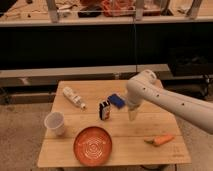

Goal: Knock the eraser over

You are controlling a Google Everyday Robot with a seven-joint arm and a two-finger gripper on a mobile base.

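Upright eraser (104, 110), label text unreadable; jaws just right.
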